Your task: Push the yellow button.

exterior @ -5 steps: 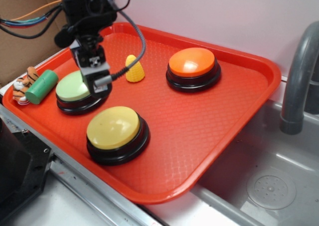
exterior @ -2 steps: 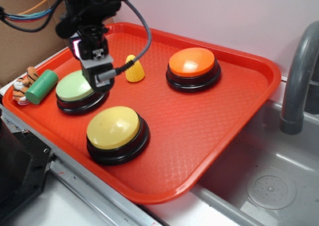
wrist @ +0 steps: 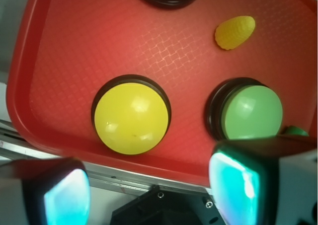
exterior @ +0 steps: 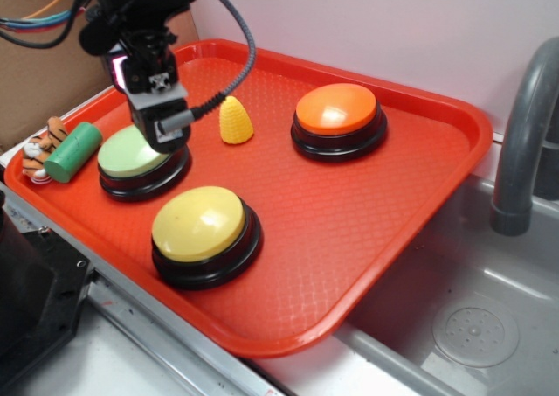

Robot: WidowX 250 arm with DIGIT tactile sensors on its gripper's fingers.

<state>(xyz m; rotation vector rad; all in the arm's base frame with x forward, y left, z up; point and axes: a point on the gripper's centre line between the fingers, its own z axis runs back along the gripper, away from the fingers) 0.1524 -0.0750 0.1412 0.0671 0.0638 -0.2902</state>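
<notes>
The yellow button (exterior: 199, 224), a pale-yellow dome on a black base, sits at the front of the red tray (exterior: 349, 230). In the wrist view the yellow button (wrist: 131, 116) lies ahead of the jaws and left of centre. My gripper (exterior: 166, 134) hangs above the pale-green button (exterior: 131, 154), behind and to the left of the yellow one, and touches nothing. In the wrist view my gripper (wrist: 154, 195) has its jaws wide apart with nothing between them.
An orange button (exterior: 336, 109) stands at the back of the tray, with a small yellow corn cone (exterior: 234, 121) left of it. A green cylinder (exterior: 74, 151) and a tiger toy (exterior: 39, 151) lie at the left rim. A faucet (exterior: 524, 125) and sink (exterior: 472, 326) are to the right.
My gripper has risen and moved back to the left, away from the yellow button. The buttons and the corn cone have not moved.
</notes>
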